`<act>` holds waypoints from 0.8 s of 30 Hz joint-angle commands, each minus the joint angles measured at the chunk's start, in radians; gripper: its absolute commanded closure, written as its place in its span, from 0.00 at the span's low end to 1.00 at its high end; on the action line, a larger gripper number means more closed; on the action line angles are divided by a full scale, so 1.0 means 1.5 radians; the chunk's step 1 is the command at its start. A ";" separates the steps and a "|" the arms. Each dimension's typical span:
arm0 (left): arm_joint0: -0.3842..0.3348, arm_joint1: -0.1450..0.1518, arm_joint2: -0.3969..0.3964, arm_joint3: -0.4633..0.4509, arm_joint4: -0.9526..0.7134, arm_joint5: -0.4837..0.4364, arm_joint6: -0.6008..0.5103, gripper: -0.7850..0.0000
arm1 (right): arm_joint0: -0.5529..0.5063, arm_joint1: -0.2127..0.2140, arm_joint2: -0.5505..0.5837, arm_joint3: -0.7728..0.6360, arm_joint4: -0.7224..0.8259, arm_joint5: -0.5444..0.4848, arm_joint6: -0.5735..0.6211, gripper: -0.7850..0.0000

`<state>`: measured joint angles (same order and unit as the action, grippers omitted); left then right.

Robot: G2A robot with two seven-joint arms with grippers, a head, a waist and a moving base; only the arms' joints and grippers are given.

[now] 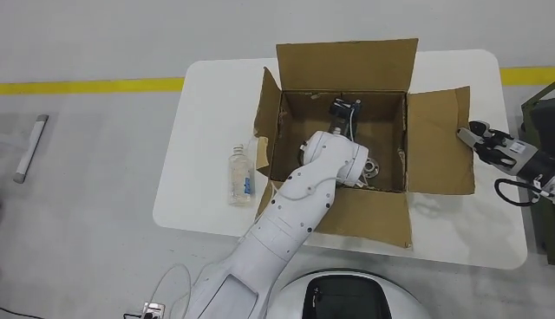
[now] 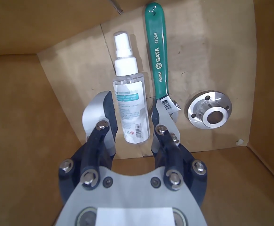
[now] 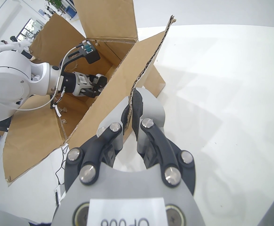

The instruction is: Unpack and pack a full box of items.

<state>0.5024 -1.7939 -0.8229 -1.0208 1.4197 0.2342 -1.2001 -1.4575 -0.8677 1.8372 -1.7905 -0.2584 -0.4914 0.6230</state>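
Closest to your left wrist camera, the left gripper point(image 2: 132, 104) hangs inside the box point(image 2: 21, 118) with its jaws partly open and nothing gripped. The two pads stand on either side of the lower body of the spray bottle point(image 2: 130, 88), which lies flat on the cardboard floor with its white nozzle pointing away. That straddle looks like a line-up for a pinch across the bottle's width, the narrow way, so it should not roll out when you close. One pad sits very near the jaw end of the green-handled wrench point(image 2: 158, 57), which lies parallel just beside the bottle, so watch that you don't catch it too. A little farther along the floor, apart from the wrench, rests the metal flange point(image 2: 208, 112), hub upward.

Out at the side, your right gripper point(image 3: 133, 104) is clamped on the edge of the side flap point(image 3: 127, 71), probably to pin it open and steady the carton while the other arm works inside.

Farthest off, a second bottle point(image 1: 240, 173) lies on the table point(image 1: 208, 102) outside the box, so unpacking seems partly done, with three items left
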 commanded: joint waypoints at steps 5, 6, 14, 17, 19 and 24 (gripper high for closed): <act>-0.002 -0.005 -0.007 0.026 -0.006 -0.001 0.010 0.51 | 0.000 0.000 -0.003 0.001 -0.002 0.001 -0.001 1.00; -0.002 -0.006 -0.011 0.032 -0.013 -0.002 0.010 0.50 | 0.000 0.000 -0.004 0.001 -0.003 0.001 -0.002 1.00; -0.016 -0.014 -0.006 0.073 0.009 -0.005 0.024 0.51 | 0.001 0.000 -0.005 0.002 -0.005 0.002 -0.002 1.00; -0.019 -0.018 -0.006 0.088 0.011 -0.003 0.030 0.51 | 0.001 0.000 -0.006 0.002 -0.005 0.002 -0.003 1.00; -0.022 -0.020 -0.008 0.096 0.009 -0.004 0.031 0.53 | 0.000 0.000 -0.006 0.002 -0.005 0.002 -0.003 1.00; -0.027 -0.025 -0.016 0.109 -0.005 -0.010 0.034 0.51 | 0.001 0.000 -0.007 0.004 -0.006 0.002 -0.002 1.00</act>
<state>0.4637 -1.8304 -0.8434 -0.8618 1.4161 0.2213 -1.1516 -1.4567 -0.8670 1.8265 -1.7841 -0.2678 -0.4886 0.6190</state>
